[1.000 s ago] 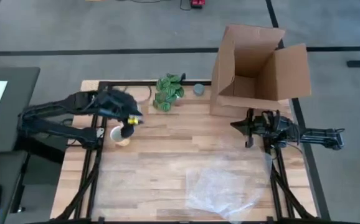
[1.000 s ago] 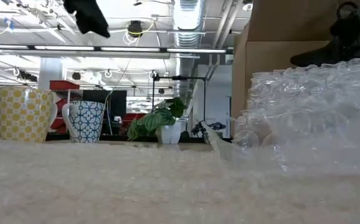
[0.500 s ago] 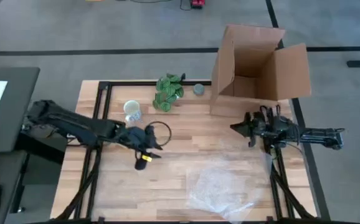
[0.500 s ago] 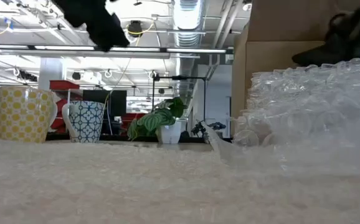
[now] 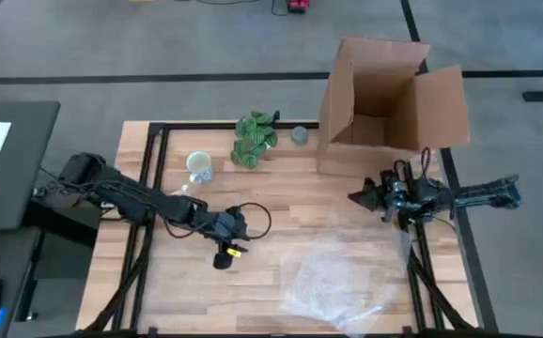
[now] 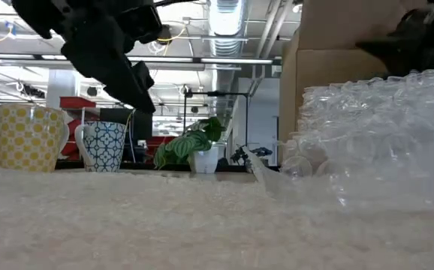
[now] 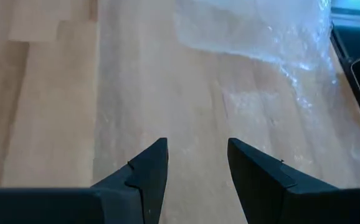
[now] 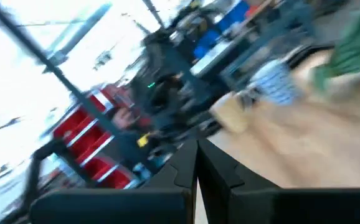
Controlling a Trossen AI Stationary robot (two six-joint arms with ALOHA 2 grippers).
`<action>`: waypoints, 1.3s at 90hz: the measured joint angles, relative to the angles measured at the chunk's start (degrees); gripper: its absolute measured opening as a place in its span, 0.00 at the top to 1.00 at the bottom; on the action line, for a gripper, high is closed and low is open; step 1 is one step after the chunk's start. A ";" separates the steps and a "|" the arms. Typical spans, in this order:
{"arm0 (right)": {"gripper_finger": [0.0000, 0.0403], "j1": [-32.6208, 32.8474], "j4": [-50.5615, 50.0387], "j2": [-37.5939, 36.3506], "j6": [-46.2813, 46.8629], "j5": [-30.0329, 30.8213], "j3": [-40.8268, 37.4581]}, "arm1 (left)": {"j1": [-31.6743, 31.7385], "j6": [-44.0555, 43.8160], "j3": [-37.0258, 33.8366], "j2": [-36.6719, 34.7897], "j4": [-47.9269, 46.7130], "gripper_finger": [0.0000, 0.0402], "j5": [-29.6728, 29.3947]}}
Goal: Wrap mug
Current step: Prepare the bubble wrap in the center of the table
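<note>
At the far left of the surface (image 5: 253, 216) the mug (image 5: 198, 167) stands bare and upright, well apart from the bubble wrap (image 5: 333, 272) lying near the front right; judged so, wrapping is not yet begun. The left tool (image 5: 223, 259) hovers over mid-surface, fingers parted and empty, pointed at the wrap. The right tool (image 5: 358, 195) waits beside the cardboard box (image 5: 384, 94), fingers together. Since a second ago the left arm has left the mug and swung toward the wrap.
</note>
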 joint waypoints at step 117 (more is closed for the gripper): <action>1.00 19.51 -14.44 82.10 0.46 -10.64 54.89 | -3.46 0.49 0.00 -0.04 -0.21 0.63 -1.70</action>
